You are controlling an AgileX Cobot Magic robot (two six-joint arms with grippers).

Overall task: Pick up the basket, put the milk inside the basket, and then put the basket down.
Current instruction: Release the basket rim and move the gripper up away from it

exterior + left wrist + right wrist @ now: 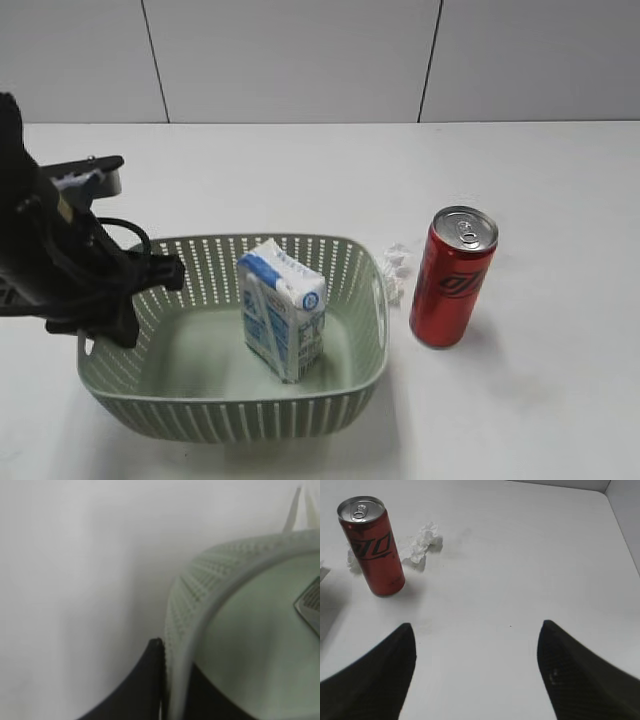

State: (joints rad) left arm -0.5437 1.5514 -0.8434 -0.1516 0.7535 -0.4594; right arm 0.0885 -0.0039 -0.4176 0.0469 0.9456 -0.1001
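The pale sage-green slotted basket (345, 360) is held up over the front of the white table. The white and blue milk carton (282, 308) stands upright inside it. My left gripper (112, 318) is shut on the basket's left rim; in the left wrist view the rim (200, 605) runs between the two dark fingers (176, 680). My right gripper (476, 640) is open and empty above bare table, right of the red can; it is out of the exterior view.
A tall red drink can (452, 291) stands right of the basket, also in the right wrist view (372, 545). A crumpled white tissue (395, 266) lies between basket and can, seen too in the right wrist view (422, 542). The white table (560, 200) runs back to a wall.
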